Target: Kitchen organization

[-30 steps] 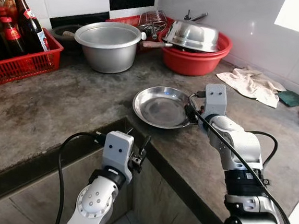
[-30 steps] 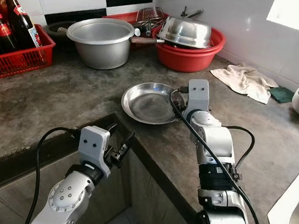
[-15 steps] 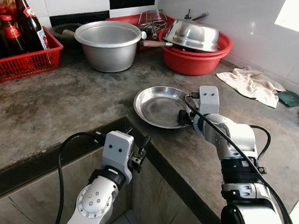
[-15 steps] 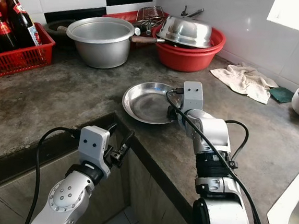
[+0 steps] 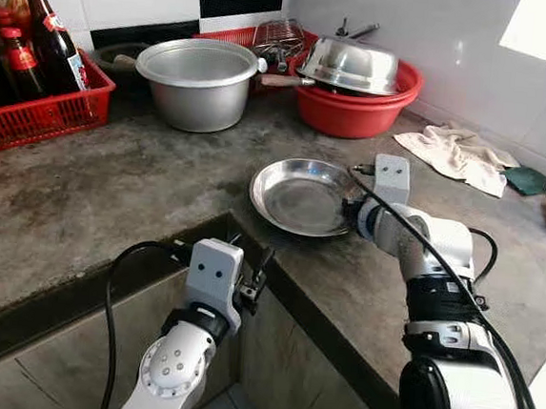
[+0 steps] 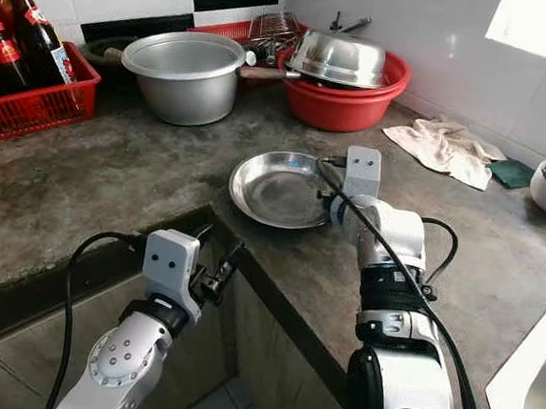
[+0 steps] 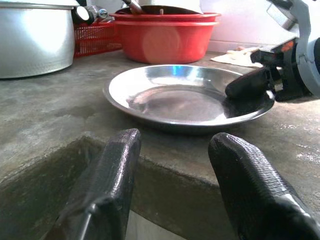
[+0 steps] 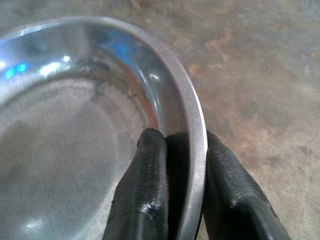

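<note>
A shallow round steel plate (image 5: 298, 192) lies on the grey concrete counter (image 5: 112, 190) near its inner corner. My right gripper (image 5: 350, 211) is at the plate's right rim. In the right wrist view the two black fingers (image 8: 145, 185) pinch that rim (image 8: 195, 130), one inside the plate and one outside, so the right gripper (image 8: 180, 150) is shut on it. My left gripper (image 5: 252, 260) is at the counter edge, open and holding nothing. The left wrist view looks between the open left gripper (image 7: 175, 145) toward the plate (image 7: 170, 92).
At the back stand a big aluminium pot (image 5: 198, 78), a red basin (image 5: 358, 111) holding an upturned steel bowl, and a red crate (image 5: 41, 117) of bottles. A crumpled cloth (image 5: 460, 149) and a green sponge (image 5: 529, 179) lie at the right.
The right gripper has lowered onto the plate's rim, and the plate has slid slightly to the right with it. The left arm has not moved.
</note>
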